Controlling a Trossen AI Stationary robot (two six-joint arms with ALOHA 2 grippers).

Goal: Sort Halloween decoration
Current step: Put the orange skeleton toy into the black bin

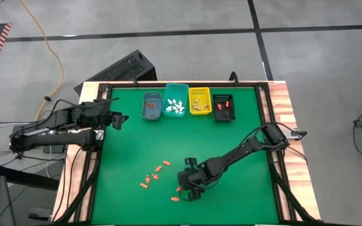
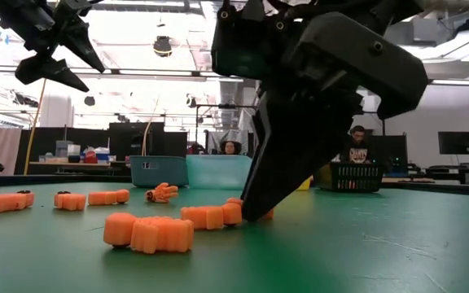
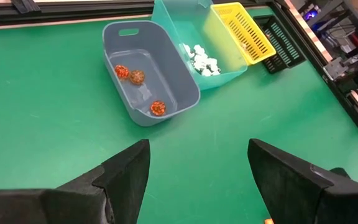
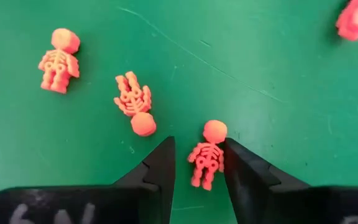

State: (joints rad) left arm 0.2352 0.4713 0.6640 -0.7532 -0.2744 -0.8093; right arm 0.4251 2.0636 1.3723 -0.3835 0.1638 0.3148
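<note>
Overhead, my right gripper is down at the near middle of the green table, among a scatter of orange skeleton figurines. Through the right wrist camera, its fingers stand narrowly apart with one orange skeleton lying flat between them, head pointing away from the wrist (I see slim gaps of green on both sides, so I read no grip on it). Two more skeletons lie just beside it on the mat, one of them head toward the gripper, and a fourth shows at the frame's corner. At table height, the right gripper touches down at the row of orange pieces, which lie scattered in the foreground.

My left gripper hangs raised above the table's left side, well apart from the scatter. Its fingers are spread wide with nothing between them. Ahead of it sits the grey-blue bin, holding three small round orange-brown pieces. Touching that bin is the teal bin, with a heap of white pieces inside. Next come the yellow bin and the black bin, the four forming a row along the table's far edge. Red pieces lie in the black bin; the yellow bin's contents are too small for me to name.
</note>
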